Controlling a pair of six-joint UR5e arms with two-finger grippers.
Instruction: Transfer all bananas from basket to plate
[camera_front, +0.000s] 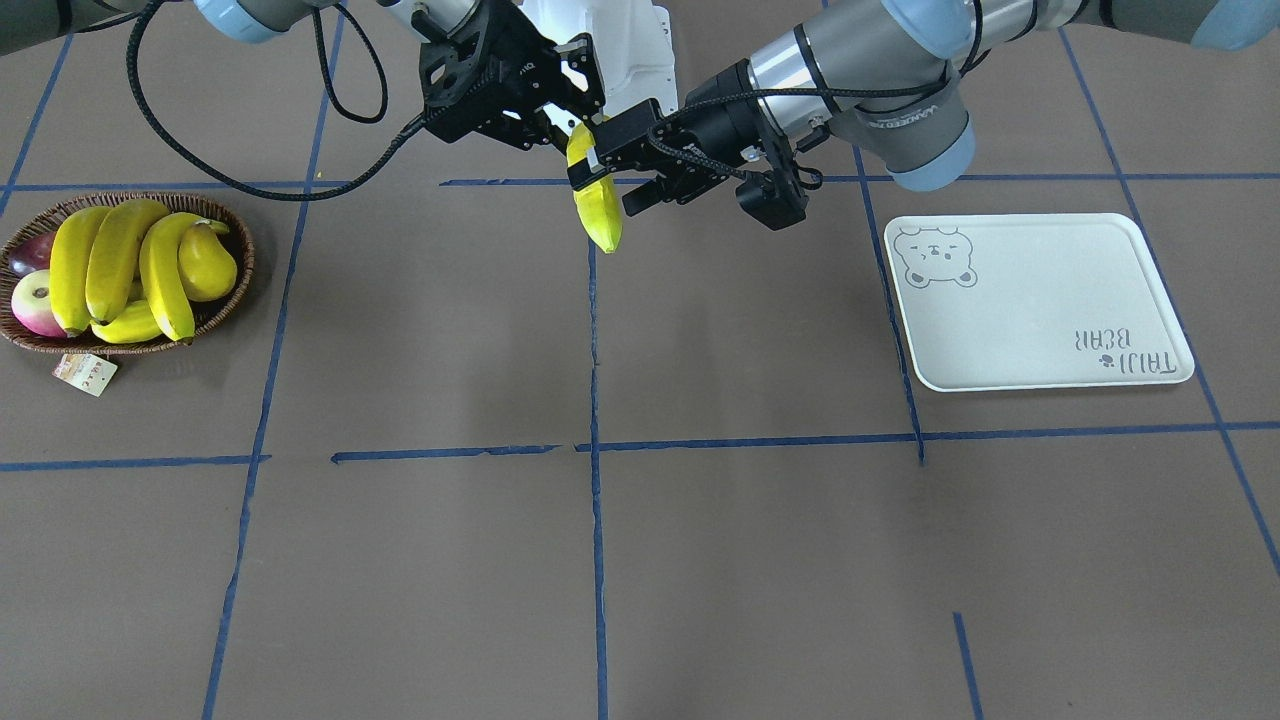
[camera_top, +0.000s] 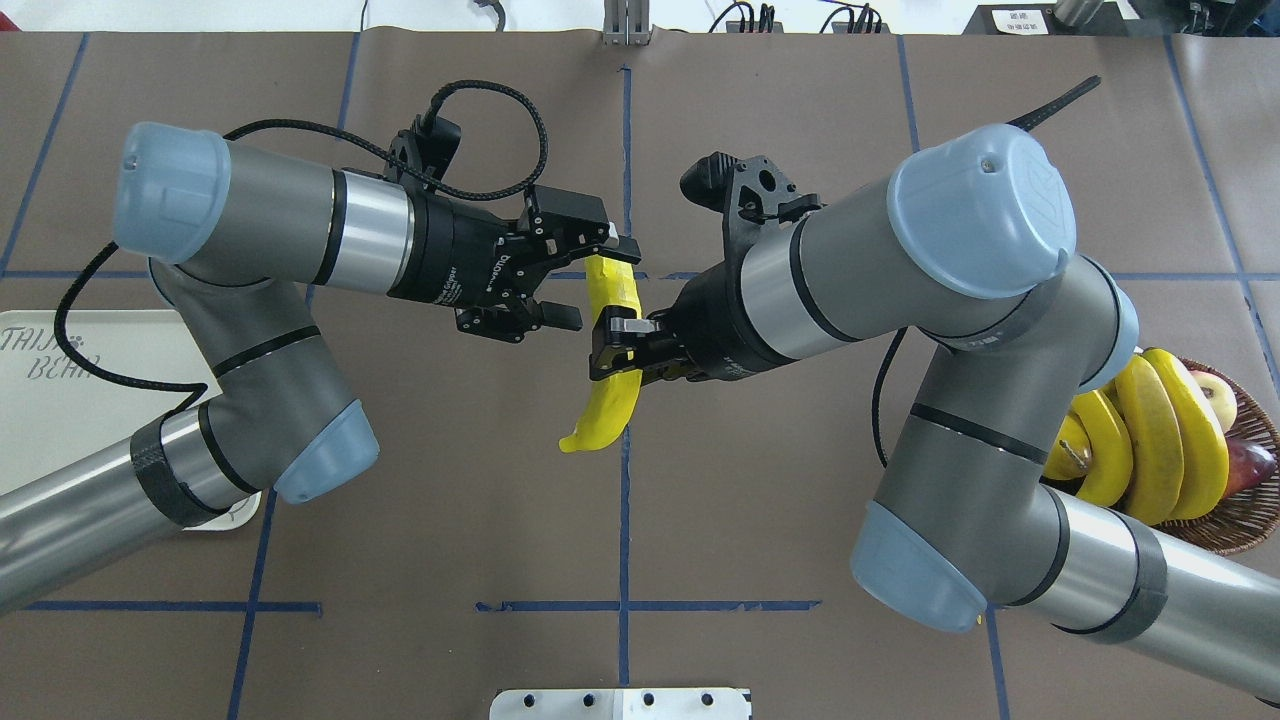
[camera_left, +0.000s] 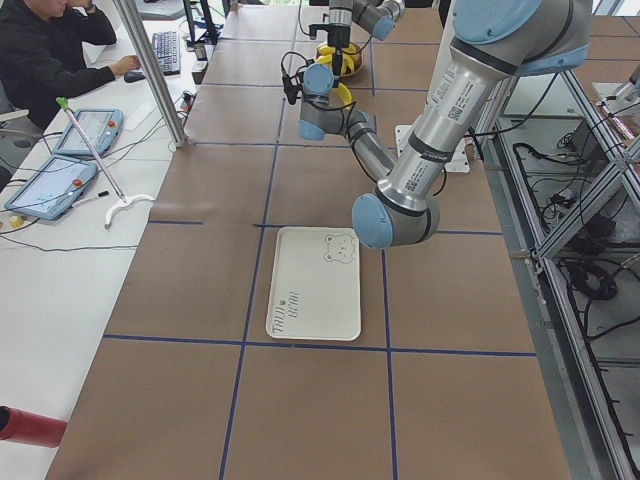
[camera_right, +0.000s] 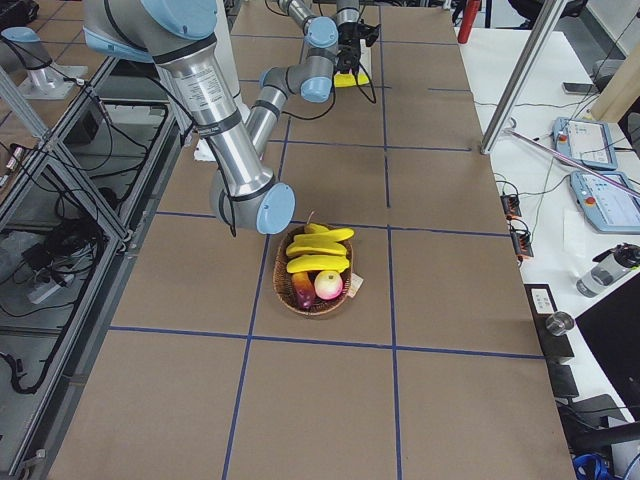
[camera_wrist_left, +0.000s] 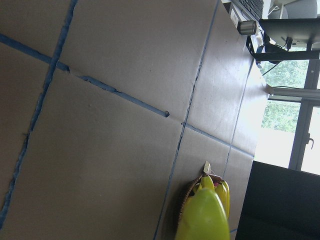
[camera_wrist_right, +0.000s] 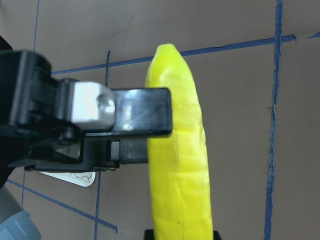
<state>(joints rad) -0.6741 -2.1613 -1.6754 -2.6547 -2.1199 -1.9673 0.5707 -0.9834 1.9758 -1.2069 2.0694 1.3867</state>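
A yellow banana (camera_front: 597, 205) hangs in the air over the table's middle, and my right gripper (camera_top: 622, 348) is shut on its middle. My left gripper (camera_top: 592, 283) is open and straddles the same banana (camera_top: 605, 400) near its far end. In the right wrist view, one left finger (camera_wrist_right: 145, 117) sits at the banana's (camera_wrist_right: 180, 160) side. More bananas (camera_front: 115, 260) lie in the wicker basket (camera_front: 30, 345) at the robot's right end. The white bear plate (camera_front: 1040, 300) lies bare at the left end, partly under my left arm in the overhead view.
A yellow pear (camera_front: 207, 262) and red apples (camera_front: 35, 300) share the basket, which has a paper tag (camera_front: 85, 372) beside it. Blue tape lines cross the brown table. A person sits at a side desk (camera_left: 60, 60) with tablets.
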